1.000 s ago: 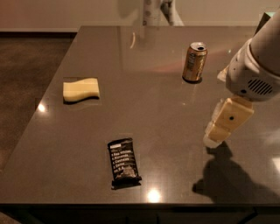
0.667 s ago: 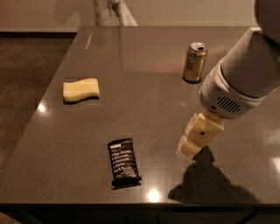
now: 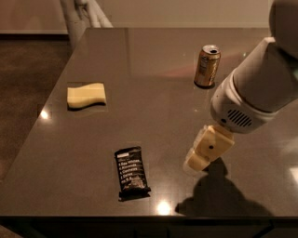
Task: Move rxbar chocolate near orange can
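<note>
Three things sit on the table [image 3: 153, 107]. The can [image 3: 207, 65] stands upright; the rxbar [image 3: 132, 173] lies flat, well apart, nearer and left of it; the sponge [image 3: 86, 95] lies far left. The gripper [image 3: 198, 158] hovers nearer than the can, right of the rxbar; whether its fingers are apart or together, I cannot tell.

A glossy dark table [image 3: 153, 116] stands on brown floor [image 3: 23, 83], pale wall [image 3: 186, 11] behind.

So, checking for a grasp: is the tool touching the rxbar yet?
Apart. The camera view shows the tool right of the rxbar, with bare table between them.
</note>
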Available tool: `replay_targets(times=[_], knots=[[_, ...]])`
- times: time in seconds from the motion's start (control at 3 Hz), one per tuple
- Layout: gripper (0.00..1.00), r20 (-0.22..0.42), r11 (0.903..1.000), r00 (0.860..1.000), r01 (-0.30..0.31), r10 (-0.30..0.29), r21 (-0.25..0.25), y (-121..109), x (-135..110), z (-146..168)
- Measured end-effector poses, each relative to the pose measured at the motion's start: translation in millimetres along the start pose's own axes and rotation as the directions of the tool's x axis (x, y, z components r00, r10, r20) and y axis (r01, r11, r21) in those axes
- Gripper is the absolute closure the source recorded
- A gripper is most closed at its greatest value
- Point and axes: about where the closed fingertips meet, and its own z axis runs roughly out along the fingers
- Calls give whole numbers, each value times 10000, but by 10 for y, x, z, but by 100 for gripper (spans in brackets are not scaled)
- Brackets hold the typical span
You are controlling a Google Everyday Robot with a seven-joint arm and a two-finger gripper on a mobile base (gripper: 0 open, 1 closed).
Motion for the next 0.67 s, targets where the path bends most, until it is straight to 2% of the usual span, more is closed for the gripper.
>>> replay_targets(times=[0.67], knots=[[0, 726, 9955, 9929, -948, 944, 18, 290, -88, 211]])
